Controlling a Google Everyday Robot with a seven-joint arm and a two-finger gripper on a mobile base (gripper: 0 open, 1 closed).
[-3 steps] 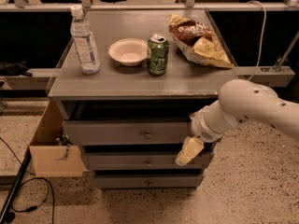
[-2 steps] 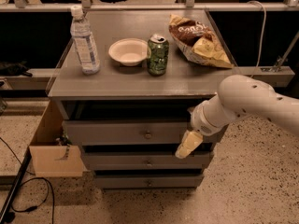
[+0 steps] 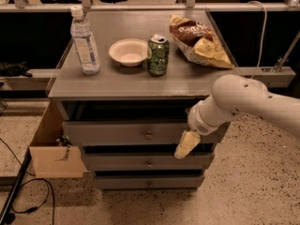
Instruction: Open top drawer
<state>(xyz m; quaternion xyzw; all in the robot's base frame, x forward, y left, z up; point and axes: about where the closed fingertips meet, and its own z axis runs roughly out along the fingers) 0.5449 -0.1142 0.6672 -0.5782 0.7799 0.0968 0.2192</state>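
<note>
The top drawer is the widest grey front of three under the table top, with a small round knob at its centre. A dark gap shows above it. My gripper, pale yellow on a white arm, hangs in front of the right part of this drawer front, pointing down and left. Its tip reaches over the gap above the middle drawer. It is well to the right of the knob and holds nothing that I can see.
On the grey table top stand a water bottle, a white bowl, a green can and a chip bag. A bottom drawer lies lowest. An open cardboard box sits at the cabinet's left, with cables on the floor.
The arm has moved a little left, bringing the gripper closer across the top drawer's front. The drawers and the table-top things have not moved.
</note>
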